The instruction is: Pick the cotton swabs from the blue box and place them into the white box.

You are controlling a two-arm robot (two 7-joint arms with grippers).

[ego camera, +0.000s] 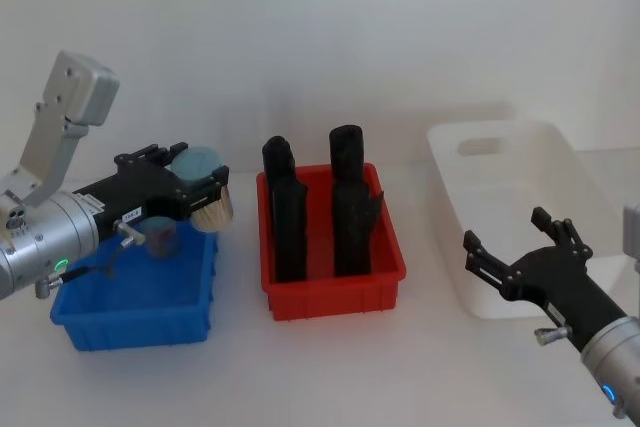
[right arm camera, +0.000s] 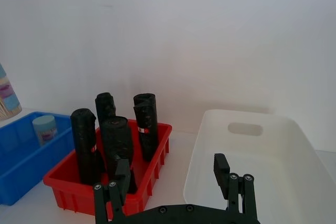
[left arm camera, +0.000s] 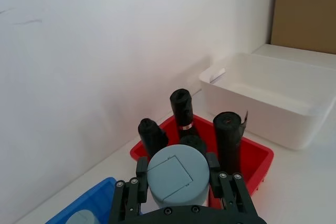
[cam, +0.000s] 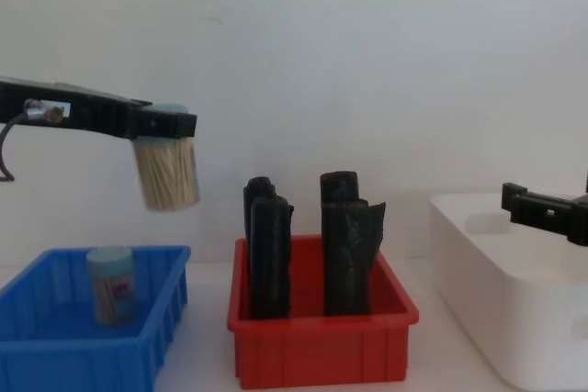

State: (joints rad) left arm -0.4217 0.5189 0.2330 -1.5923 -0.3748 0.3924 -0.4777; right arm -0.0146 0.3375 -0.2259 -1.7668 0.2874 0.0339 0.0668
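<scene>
We see the left gripper (cam: 165,123) pinching a cotton swab jar (cam: 167,172) at its pale blue lid. The jar hangs roughly upright, well above the right end of the blue box (cam: 83,355). A second jar (cam: 110,284) stands inside that box, near its middle. A red bin (cam: 322,351) of upright black rolls (cam: 349,254) sits between the blue box and the white box (cam: 478,273) at far right. The right gripper (ego camera: 512,247) hovers at the white box's near left corner, jaws spread and holding nothing. We judge the jar to be light and stiff, a thin clear plastic shell packed with swab sticks. It should take a firm squeeze without giving, though its smooth wall and lid look slippery. With the hold at the lid, the body's weight hangs from that joint, and we cannot tell whether the lid is screwed on or only pressed on. A grip across the lid's sides, or just below it on the clear wall, looks the safest place. To reach the white box, the jar must pass above the tall rolls. The second jar offers the same lid-level hold from above.
</scene>
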